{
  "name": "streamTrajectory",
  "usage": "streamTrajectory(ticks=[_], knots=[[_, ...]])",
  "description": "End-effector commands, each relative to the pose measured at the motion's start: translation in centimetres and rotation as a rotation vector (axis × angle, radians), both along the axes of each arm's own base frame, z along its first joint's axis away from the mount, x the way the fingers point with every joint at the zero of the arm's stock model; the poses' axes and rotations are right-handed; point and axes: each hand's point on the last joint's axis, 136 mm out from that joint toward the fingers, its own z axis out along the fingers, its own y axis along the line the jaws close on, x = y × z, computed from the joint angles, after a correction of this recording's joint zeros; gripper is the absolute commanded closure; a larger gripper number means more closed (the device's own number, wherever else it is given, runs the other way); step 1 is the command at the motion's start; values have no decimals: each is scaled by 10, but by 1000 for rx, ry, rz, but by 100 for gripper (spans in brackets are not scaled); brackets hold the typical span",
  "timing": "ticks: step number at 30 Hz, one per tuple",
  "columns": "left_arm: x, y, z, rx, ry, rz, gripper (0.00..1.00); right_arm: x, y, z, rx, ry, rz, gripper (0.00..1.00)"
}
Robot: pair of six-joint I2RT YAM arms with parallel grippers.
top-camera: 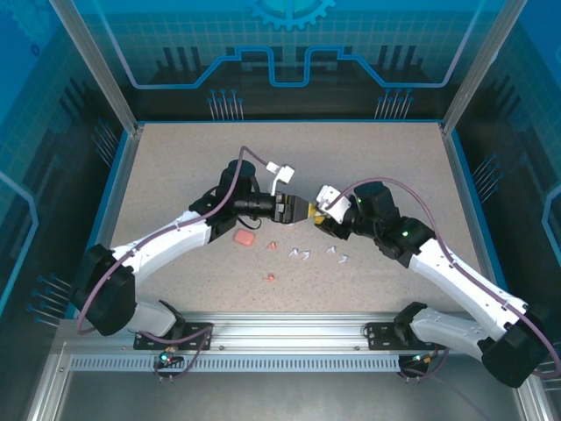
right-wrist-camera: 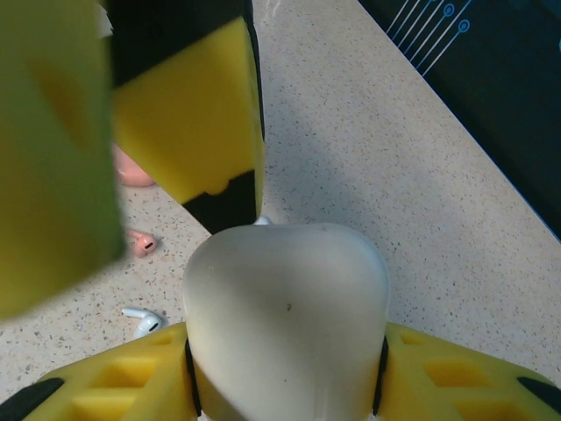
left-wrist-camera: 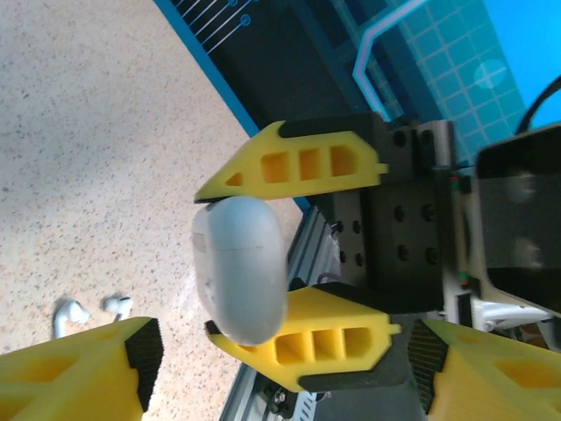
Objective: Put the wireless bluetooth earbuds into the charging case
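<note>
Currently, the right gripper [top-camera: 323, 217] is clamped on the white charging case [right-wrist-camera: 285, 324], holding it apparently clear of the table [top-camera: 175, 167] at the centre of the top view. The lid seam looks closed. The left gripper [top-camera: 294, 209] faces the case with fingers spread apart, one finger [right-wrist-camera: 188, 105] just above it, probably positioned to open the lid. White earbuds [top-camera: 307, 254] and pinkish earbuds [top-camera: 270, 278] lie loose below centre, near a pink case [top-camera: 244, 238], awaiting insertion

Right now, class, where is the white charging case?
In the left wrist view, the white charging case sits clamped in the right pincer, facing the open left pincer.
</note>
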Motion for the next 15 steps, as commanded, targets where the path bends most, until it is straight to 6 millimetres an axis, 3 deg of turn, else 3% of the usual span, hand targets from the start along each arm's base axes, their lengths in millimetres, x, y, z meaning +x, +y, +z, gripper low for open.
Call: streamTrajectory(ticks=[1,15], knots=[[3,-6,-3,34,-10,-4,26,-2,9,16,14,-32,36,53],[6,-20,-7,53,-11,-36,53,-2,13,15,8,-25,46,52]])
